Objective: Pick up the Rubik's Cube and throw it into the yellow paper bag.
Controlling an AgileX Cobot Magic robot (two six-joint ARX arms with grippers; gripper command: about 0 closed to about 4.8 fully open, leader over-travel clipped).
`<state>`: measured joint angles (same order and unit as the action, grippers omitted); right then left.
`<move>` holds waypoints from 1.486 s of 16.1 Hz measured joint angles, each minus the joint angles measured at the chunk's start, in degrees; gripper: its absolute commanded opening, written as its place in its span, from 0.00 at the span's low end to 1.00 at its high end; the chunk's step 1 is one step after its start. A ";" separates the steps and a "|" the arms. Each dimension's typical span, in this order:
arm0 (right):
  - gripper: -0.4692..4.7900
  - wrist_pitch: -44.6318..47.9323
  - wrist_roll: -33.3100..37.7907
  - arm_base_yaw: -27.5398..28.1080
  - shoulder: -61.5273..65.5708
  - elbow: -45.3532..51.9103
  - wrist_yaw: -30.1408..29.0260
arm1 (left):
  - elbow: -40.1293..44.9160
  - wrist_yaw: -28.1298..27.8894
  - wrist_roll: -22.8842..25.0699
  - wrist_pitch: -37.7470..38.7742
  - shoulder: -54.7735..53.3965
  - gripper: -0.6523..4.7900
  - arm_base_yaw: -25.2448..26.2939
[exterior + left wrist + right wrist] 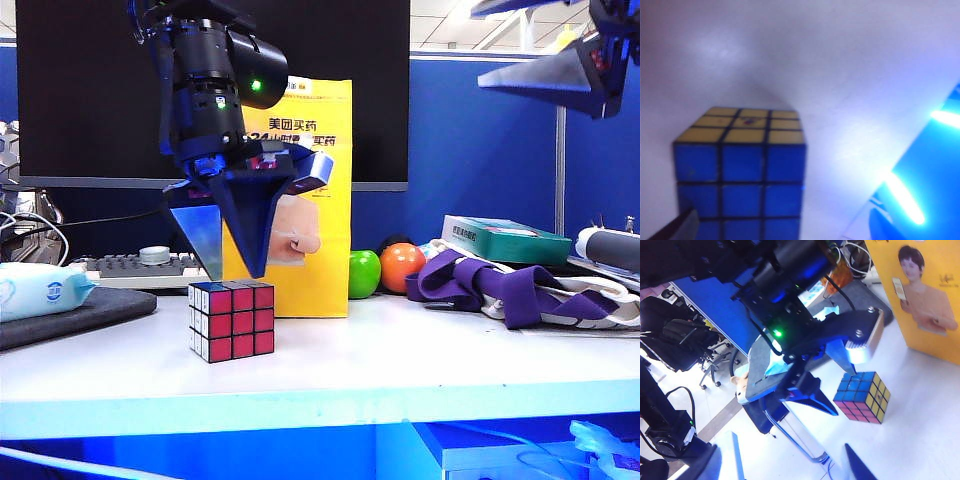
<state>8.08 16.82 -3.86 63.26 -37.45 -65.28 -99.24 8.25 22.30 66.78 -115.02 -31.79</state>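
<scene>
Rubik's Cube (232, 319): glossy plastic stickers, black edges. Yellow paper bag (310, 200): smooth printed paper, slight sheen. Table (400, 350): smooth white, faintly reflective; purple straps (500, 285), right of frame: matt woven cloth.

White tabletop (400, 360), brightly lit. Blue partition wall (480, 140) behind. Dark monitor (90, 90) at rear. Office chairs (685, 340) on pale floor.

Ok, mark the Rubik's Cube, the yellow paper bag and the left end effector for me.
Rubik's Cube (233, 320), exterior view, red face.
Yellow paper bag (320, 200), exterior view, front panel.
Left end effector (232, 225), exterior view, between its open fingertips, above the cube.
</scene>
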 measured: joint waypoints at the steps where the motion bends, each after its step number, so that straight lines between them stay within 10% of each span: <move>1: 0.69 -0.09 0.00 0.00 0.50 0.00 -0.02 | 0.00 0.85 0.17 0.57 -0.13 1.00 0.00; 18: 0.69 -0.61 -0.37 0.02 1.55 0.00 -1.36 | -2.60 -6.58 1.42 -1.07 -0.72 1.00 2.03; 24: 0.69 0.15 -0.39 0.00 1.55 0.00 -1.38 | -2.73 1.44 1.22 0.33 -2.21 1.00 3.58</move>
<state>8.23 16.43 -3.86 64.82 -37.45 -66.65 -101.97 9.69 23.53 67.11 -117.23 -28.21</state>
